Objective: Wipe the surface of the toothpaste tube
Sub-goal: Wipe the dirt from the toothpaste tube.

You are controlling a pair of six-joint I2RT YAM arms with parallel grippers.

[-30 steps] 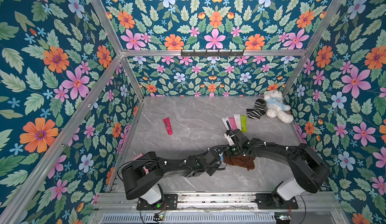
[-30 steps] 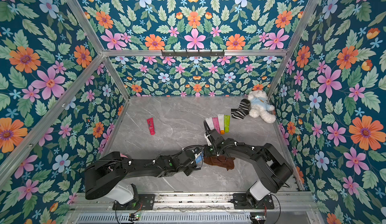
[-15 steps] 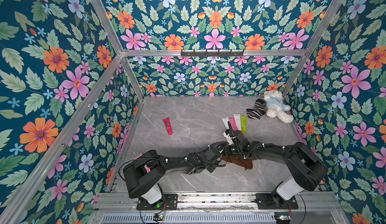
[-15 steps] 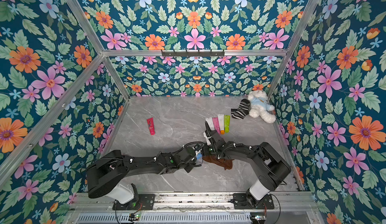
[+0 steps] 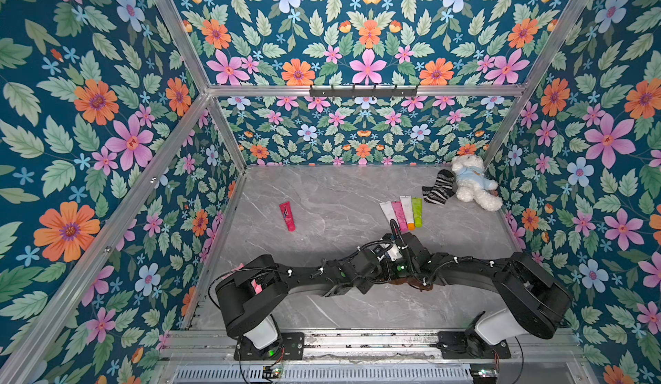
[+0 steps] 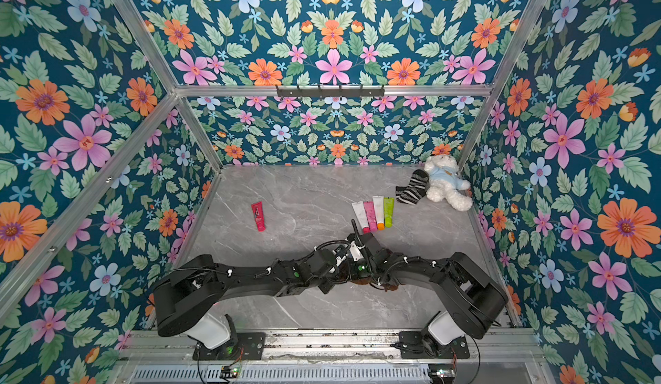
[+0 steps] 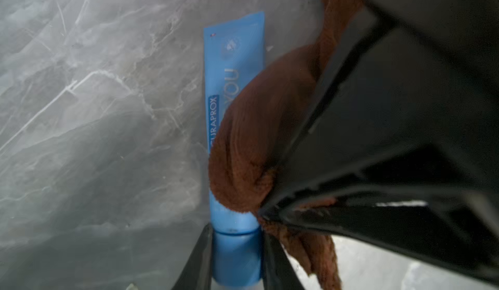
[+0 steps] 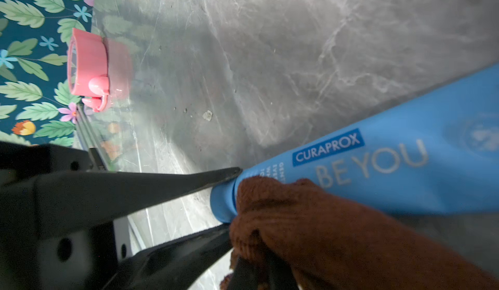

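Blue tube (image 7: 233,59) front and centre, CURAPROX BE YOU printed along it. The left pincer (image 7: 237,250) is clamped on its cap, one finger on each side, both touching. From the opposite side, the right pincer (image 7: 270,210) is pinched together on a brown cloth (image 7: 251,145). That bunched cloth sits right on the tube's printed face, at the cap end, covering part of the lettering. The flat crimped tail points away from the left pincer, with nothing touching it.

Grey marble table (image 7: 94,113) beneath; whether the tube rests on it or hangs just above, I cannot tell. In both top views the two arms meet just off the table's centre, toward 4 o'clock, and the tube itself is hidden under them.

Elsewhere, a red tube (image 5: 287,216) lies alone at 10 o'clock. A row of four tubes (image 5: 402,212) lies side by side at 1 o'clock, near the pincers. Up at 2 o'clock a striped sock (image 5: 438,187) touches a white teddy (image 5: 472,182) in the corner.
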